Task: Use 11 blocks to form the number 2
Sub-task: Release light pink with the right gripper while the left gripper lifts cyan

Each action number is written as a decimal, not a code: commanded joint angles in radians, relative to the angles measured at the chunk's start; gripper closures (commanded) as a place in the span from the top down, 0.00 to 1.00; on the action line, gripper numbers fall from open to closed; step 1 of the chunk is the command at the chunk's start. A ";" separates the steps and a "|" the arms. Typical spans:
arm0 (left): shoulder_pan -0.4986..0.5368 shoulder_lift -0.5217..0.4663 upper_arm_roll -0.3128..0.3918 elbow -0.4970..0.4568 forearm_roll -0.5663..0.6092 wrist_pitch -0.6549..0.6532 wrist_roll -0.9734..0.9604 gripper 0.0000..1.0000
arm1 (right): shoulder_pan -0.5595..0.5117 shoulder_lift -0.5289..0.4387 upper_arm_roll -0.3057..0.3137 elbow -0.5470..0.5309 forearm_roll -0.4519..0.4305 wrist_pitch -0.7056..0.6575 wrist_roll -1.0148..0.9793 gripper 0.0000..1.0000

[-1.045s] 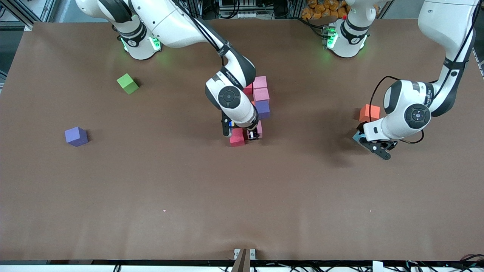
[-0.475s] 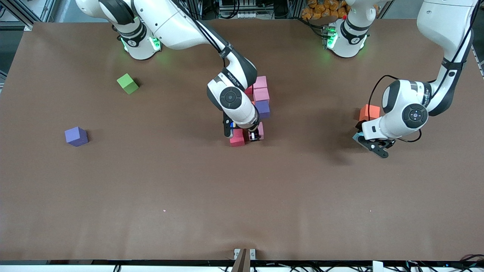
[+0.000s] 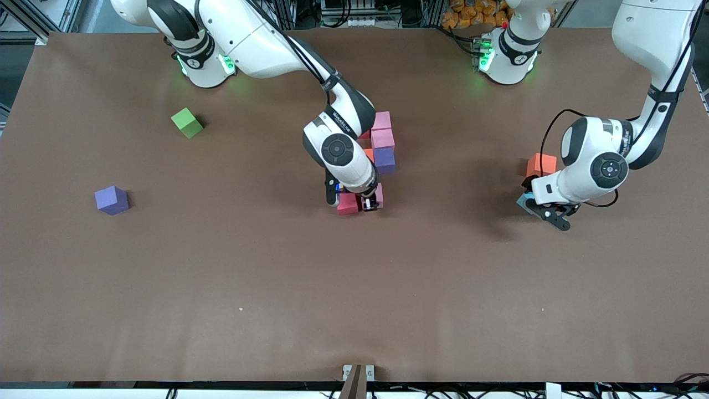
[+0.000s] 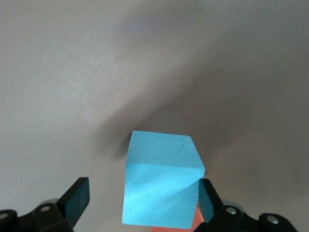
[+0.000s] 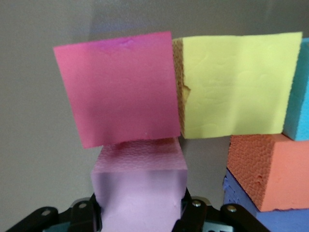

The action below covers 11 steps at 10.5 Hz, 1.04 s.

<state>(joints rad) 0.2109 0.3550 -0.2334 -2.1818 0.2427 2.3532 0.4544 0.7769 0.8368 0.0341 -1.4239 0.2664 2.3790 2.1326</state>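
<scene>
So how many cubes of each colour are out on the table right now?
Pink cubes: 3
Red cubes: 2
Purple cubes: 2
Orange cubes: 2
Light blue cubes: 2
Yellow cubes: 1
Green cubes: 1
Total: 13 in view; the right arm may hide more.
</scene>
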 commanded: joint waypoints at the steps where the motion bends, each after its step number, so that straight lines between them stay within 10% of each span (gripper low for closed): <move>1: 0.013 0.013 -0.009 -0.010 0.017 0.024 0.009 1.00 | -0.005 0.024 0.003 0.031 -0.033 -0.003 0.021 0.13; 4: 0.010 0.032 -0.010 -0.007 0.012 0.032 0.007 0.98 | -0.007 0.024 0.003 0.030 -0.048 -0.004 0.020 0.13; 8: 0.007 0.033 -0.011 -0.009 0.010 0.031 0.006 0.27 | -0.011 0.024 0.003 0.028 -0.072 -0.014 0.020 0.13; 11: 0.007 0.013 -0.023 0.016 -0.006 0.028 -0.032 0.22 | -0.014 0.024 0.003 0.030 -0.072 -0.014 0.020 0.23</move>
<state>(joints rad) 0.2104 0.3910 -0.2394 -2.1759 0.2418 2.3773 0.4463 0.7716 0.8440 0.0285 -1.4237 0.2151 2.3770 2.1326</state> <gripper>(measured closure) 0.454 0.423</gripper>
